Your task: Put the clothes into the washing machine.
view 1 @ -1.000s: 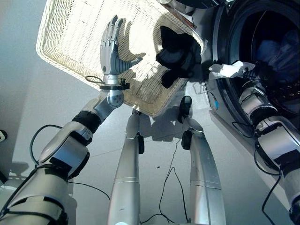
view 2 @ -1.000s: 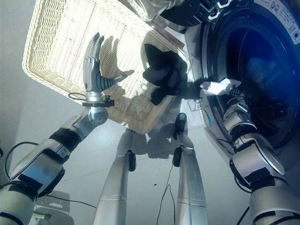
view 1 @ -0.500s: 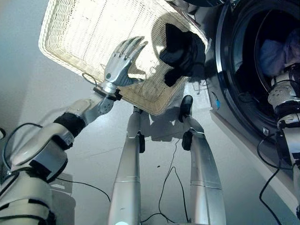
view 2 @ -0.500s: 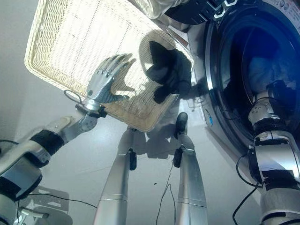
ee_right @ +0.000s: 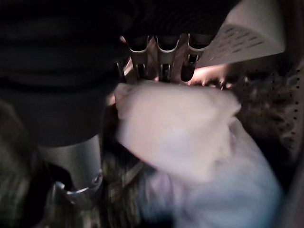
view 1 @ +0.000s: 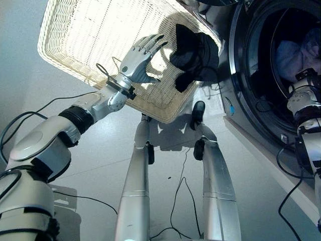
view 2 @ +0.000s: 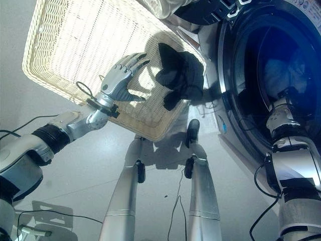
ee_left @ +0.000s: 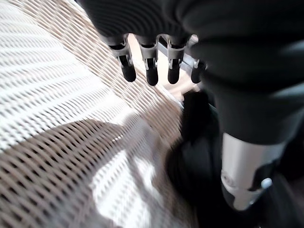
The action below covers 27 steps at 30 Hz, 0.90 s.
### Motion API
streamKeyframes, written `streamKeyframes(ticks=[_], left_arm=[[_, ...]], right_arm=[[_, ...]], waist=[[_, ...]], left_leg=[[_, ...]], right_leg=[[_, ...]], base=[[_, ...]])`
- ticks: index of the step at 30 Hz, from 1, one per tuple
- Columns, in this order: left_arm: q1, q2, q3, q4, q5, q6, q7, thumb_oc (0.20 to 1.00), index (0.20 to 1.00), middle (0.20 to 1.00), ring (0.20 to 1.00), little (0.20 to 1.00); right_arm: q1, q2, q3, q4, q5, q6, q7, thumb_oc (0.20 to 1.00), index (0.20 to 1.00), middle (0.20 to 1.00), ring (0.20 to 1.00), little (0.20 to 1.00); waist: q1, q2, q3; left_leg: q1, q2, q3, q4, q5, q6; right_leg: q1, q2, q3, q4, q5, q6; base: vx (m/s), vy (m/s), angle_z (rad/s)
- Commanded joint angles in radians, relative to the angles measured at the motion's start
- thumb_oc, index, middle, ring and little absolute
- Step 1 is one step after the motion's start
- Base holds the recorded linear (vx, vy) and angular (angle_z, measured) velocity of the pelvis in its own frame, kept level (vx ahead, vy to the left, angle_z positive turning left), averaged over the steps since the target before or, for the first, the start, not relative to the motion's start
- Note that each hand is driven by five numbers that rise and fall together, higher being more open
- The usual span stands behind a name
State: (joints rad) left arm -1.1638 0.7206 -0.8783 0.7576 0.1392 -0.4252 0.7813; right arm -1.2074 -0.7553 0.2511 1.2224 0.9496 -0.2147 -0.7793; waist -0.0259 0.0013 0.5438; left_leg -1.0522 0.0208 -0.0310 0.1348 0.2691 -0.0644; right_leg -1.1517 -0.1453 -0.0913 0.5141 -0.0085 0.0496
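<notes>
A home laundry spot: a front-loading washing machine [view 1: 241,75] stands open on a plain grey floor [view 1: 90,165], a wicker laundry basket [view 1: 75,40] just beside it.

Basket [view 1: 75,35]: cream-white open weave. Garment in it [view 1: 193,50]: plain black. Washing machine [view 2: 235,100]: dark door ring, dark perforated drum. Clothes in drum [ee_right: 190,137]: white piece over pale blue. Floor [view 1: 95,165]: plain light grey.

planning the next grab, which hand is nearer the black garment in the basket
Left. The left hand hovers in the basket beside the black garment; the right hand is inside the washing machine drum.
</notes>
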Motion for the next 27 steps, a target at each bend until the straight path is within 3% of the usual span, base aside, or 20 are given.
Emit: streamKeyframes(ticks=[1,8,16,27], left_arm=[[-0.030,-0.062,0.097,0.012,-0.028,-0.072,0.065,1.000,1.000,1.000,1.000,1.000],[0.037,-0.113,0.291,0.032,-0.083,-0.092,0.112,1.000,1.000,1.000,1.000,1.000],[0.072,-0.143,0.401,0.051,-0.116,-0.111,0.146,1.000,1.000,1.000,1.000,1.000],[0.114,-0.171,0.473,0.035,-0.154,-0.116,0.179,1.000,1.000,1.000,1.000,1.000]], right_arm=[[0.038,-0.120,0.041,-0.026,-0.208,0.009,-0.032,1.000,1.000,1.000,1.000,1.000],[0.159,-0.005,0.079,-0.277,-0.546,0.112,-0.139,1.000,1.000,1.000,1.000,1.000],[0.255,0.066,0.129,-0.438,-0.803,0.111,-0.191,1.000,1.000,1.000,1.000,1.000],[0.362,0.100,0.206,-0.628,-1.095,0.048,-0.166,1.000,1.000,1.000,1.000,1.000]], waist=[[0.002,0.007,-0.024],[-0.005,0.005,-0.024],[-0.019,0.009,-0.024],[-0.033,0.012,-0.024]], left_leg=[[0.003,-0.010,0.025,0.136,-0.207,-0.032],[-0.013,-0.008,0.041,0.133,-0.201,-0.034],[-0.024,-0.003,0.057,0.127,-0.195,-0.041],[-0.024,-0.002,0.070,0.128,-0.189,-0.044]], right_leg=[[0.075,0.065,-0.028,-0.215,0.132,0.100],[0.052,0.072,-0.026,-0.197,0.113,0.093],[0.035,0.077,-0.021,-0.180,0.091,0.090],[0.032,0.080,-0.013,-0.169,0.073,0.086]], base=[[0.00,0.000,0.00],[-0.01,0.014,-0.02],[-0.01,0.033,-0.01],[-0.01,0.018,-0.04]])
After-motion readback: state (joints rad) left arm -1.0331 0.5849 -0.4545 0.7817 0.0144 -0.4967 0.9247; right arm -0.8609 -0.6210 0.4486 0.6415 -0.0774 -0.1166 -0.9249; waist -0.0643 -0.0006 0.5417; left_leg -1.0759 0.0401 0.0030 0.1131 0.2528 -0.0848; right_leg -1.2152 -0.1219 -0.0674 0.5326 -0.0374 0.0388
